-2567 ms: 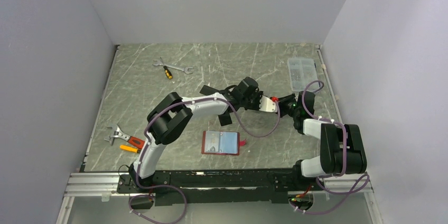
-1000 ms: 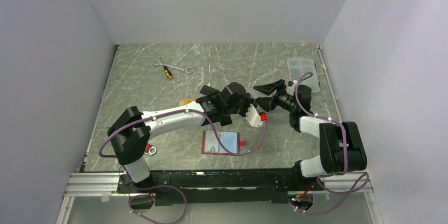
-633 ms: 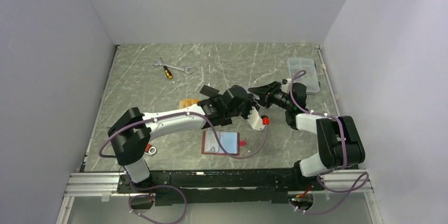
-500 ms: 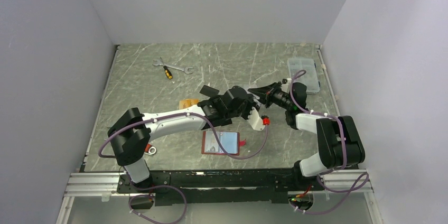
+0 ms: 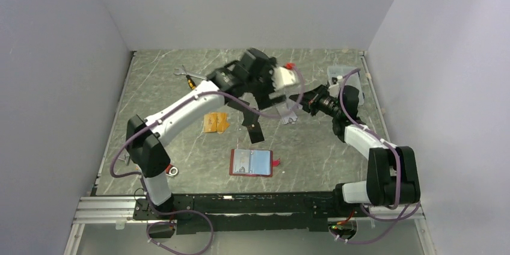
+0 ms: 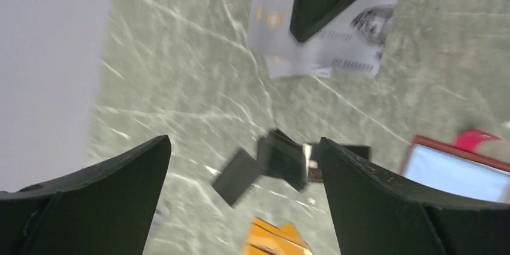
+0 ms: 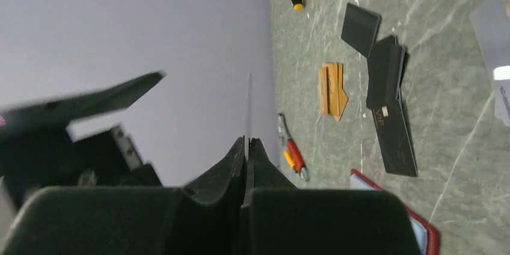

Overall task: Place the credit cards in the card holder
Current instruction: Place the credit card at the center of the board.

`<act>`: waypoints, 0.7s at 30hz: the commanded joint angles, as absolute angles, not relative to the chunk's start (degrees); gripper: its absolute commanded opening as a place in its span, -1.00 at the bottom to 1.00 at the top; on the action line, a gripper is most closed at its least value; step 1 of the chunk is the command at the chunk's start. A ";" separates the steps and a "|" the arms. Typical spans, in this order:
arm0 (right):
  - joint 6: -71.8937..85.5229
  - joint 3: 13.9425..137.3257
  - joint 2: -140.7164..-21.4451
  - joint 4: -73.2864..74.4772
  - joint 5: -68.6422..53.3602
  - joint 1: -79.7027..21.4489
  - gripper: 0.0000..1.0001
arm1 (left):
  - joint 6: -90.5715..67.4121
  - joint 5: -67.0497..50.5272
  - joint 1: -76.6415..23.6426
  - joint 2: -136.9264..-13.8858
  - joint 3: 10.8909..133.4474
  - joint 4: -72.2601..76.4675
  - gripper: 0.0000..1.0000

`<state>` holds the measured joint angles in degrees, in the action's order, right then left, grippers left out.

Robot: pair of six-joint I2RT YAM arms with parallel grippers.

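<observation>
One credit card [image 7: 248,104] sat clamped in the right gripper's [image 7: 247,142] jaws; the left gripper's [image 6: 242,141] jaws stood apart. The card holder [image 5: 251,162] lay open on the counter [image 5: 319,159]; so thin a pinch risked the card swivelling.

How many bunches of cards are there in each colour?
orange cards: 1 bunch
black cards: 1 bunch, spread out
silver-grey cards: 1 bunch, lying on the counter
Total: 3 bunches
</observation>
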<state>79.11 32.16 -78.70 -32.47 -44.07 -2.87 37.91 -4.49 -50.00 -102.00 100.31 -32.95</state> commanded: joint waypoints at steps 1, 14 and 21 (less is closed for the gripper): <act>60.56 38.56 -73.56 -20.65 -43.26 -3.11 -1.00 | 13.23 -25.80 -40.77 -100.49 102.88 -44.65 0.99; 45.33 40.35 -68.07 -23.42 -45.78 -8.08 -1.00 | -18.59 -74.73 -31.37 -106.02 87.75 -15.56 0.99; 41.11 42.18 -68.41 -22.18 -46.30 -14.62 -1.00 | -43.52 -74.67 -28.70 -104.65 76.67 23.98 0.99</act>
<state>45.34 39.46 -69.32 -20.32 -45.39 -13.10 -24.82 -69.69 -30.92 -106.96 79.79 -5.48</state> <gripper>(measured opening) 0.011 0.994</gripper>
